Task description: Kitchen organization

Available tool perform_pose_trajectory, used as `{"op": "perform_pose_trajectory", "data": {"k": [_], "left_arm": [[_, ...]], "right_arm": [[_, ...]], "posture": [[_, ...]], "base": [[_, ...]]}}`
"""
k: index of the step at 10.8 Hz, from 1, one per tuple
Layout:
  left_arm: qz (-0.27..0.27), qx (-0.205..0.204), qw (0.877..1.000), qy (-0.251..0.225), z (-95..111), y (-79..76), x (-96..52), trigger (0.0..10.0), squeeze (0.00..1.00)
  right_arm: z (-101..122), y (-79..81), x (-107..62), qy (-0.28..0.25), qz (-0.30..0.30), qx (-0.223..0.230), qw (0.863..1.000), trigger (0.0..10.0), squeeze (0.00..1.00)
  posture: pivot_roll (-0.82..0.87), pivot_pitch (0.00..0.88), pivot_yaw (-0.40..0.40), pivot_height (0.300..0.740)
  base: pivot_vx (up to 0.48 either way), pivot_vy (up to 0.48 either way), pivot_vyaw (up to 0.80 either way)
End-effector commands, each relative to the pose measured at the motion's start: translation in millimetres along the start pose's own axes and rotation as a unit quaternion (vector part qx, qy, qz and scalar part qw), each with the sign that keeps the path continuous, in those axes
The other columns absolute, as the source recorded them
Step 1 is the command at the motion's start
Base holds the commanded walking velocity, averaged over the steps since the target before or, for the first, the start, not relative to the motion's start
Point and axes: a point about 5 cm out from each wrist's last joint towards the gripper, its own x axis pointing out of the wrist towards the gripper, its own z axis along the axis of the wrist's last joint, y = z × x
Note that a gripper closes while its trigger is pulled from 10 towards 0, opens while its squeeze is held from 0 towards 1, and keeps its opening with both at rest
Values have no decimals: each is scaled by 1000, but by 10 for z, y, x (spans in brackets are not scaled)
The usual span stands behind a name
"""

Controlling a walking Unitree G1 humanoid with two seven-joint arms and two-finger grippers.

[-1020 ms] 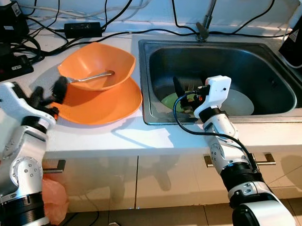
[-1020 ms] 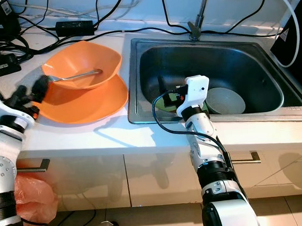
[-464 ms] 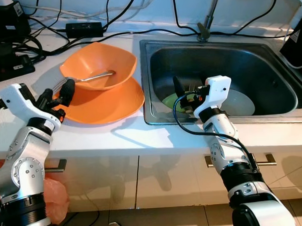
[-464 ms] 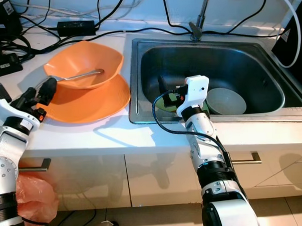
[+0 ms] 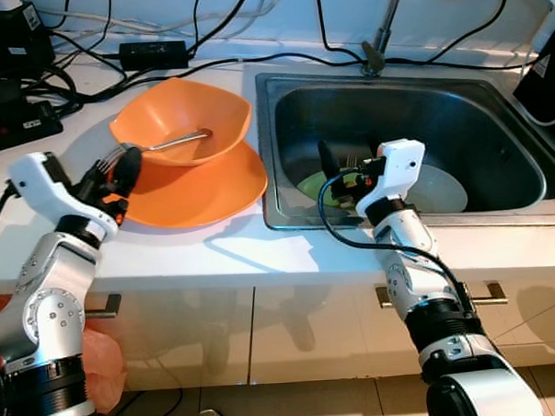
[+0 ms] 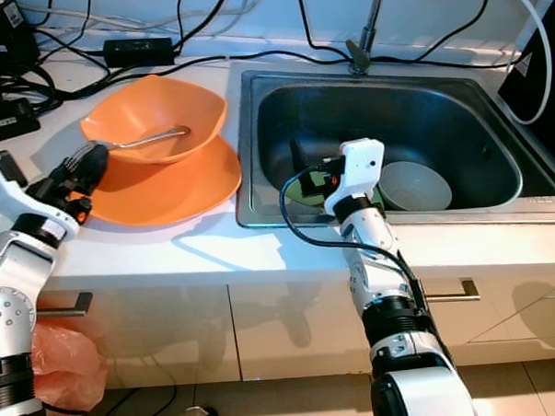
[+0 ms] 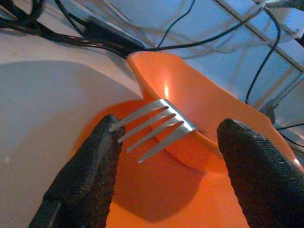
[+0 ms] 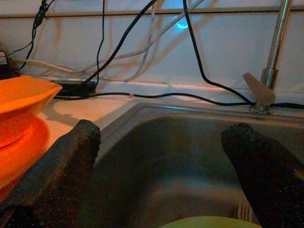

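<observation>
Where head cam blurs it, wrist cam shows left claw (image 7: 164, 142) open astride fork (image 7: 154, 124) tines.

White countertop (image 5: 215, 252) across the scene, above pale cabinet fronts. On its left part, an orange plate (image 5: 199, 198) lying flat, near the front edge and just left of the sink. Set in the right part, a steel sink (image 5: 495, 116), its rim flush with the counter. At the far left corner, dark electronic boxes (image 5: 11, 114) resting on the surface. Along the far edge, a black power adapter (image 5: 151, 54) lying flat, with several black cables (image 5: 280, 59) trailing across the back of the counter behind the plate and the sink.
</observation>
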Motion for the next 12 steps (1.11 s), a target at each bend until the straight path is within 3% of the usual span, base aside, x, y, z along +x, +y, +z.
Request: {"op": "perform_pose_trajectory", "data": {"k": [1, 12], "left_arm": [[-24, 1, 1000, -2, 35, -87, 19, 0, 0], [-47, -1, 999, -6, 44, -132, 17, 0, 0]], "right_arm": [[1, -16, 3, 2, -1, -3, 1000, 10000, 0], [-1, -26, -1, 4, -2, -4, 1000, 10000, 0]], "posture": [[93, 86, -70, 740], [94, 86, -73, 740]], "base": [[0, 0, 0], [0, 0, 0]]}}
